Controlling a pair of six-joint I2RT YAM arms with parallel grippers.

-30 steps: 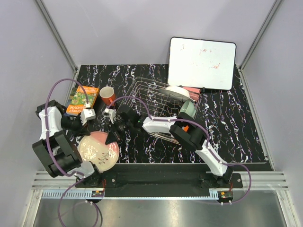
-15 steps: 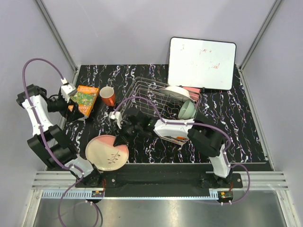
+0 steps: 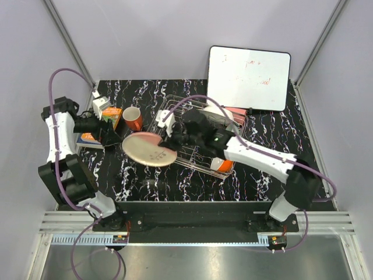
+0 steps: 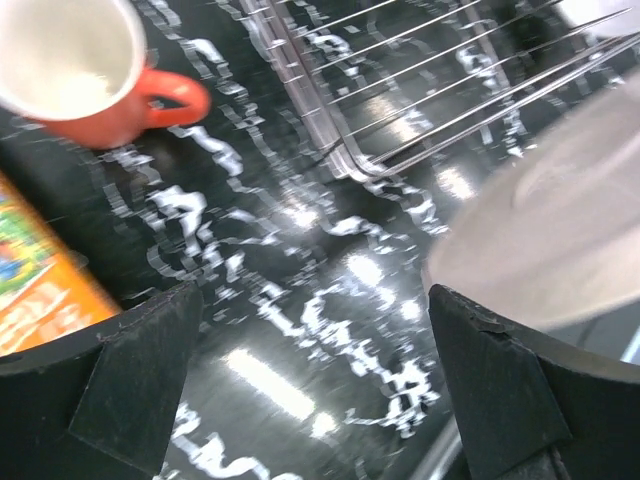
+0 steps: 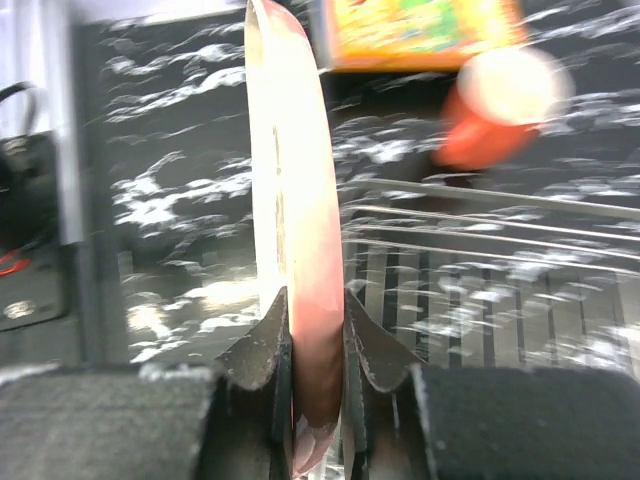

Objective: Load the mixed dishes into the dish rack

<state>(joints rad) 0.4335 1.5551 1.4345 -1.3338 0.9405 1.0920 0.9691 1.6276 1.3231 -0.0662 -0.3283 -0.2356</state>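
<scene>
The pink-and-cream plate (image 3: 147, 150) hangs above the table, just left of the dish rack (image 3: 182, 111). My right gripper (image 3: 173, 139) is shut on its right rim. In the right wrist view the plate (image 5: 290, 180) stands edge-on, pinched between both jaws of the right gripper (image 5: 312, 345). My left gripper (image 3: 110, 135) is open and holds nothing, beside the book. Between its fingers (image 4: 135, 375) only the table shows. The orange-red mug (image 3: 133, 118) (image 4: 72, 62) stands upright left of the rack. An orange bowl (image 3: 225, 165) and a white plate (image 3: 223, 112) sit in the rack, partly hidden by my right arm.
A green-orange book (image 3: 108, 114) lies at the far left under my left arm. A whiteboard (image 3: 249, 77) leans on the back wall behind the rack. Rack wires (image 4: 400, 90) and the plate's underside (image 4: 555, 230) lie close ahead of the left gripper.
The right arm lifted the plate from the near left of the table up toward the rack. The left gripper opened and drew back to the book.
</scene>
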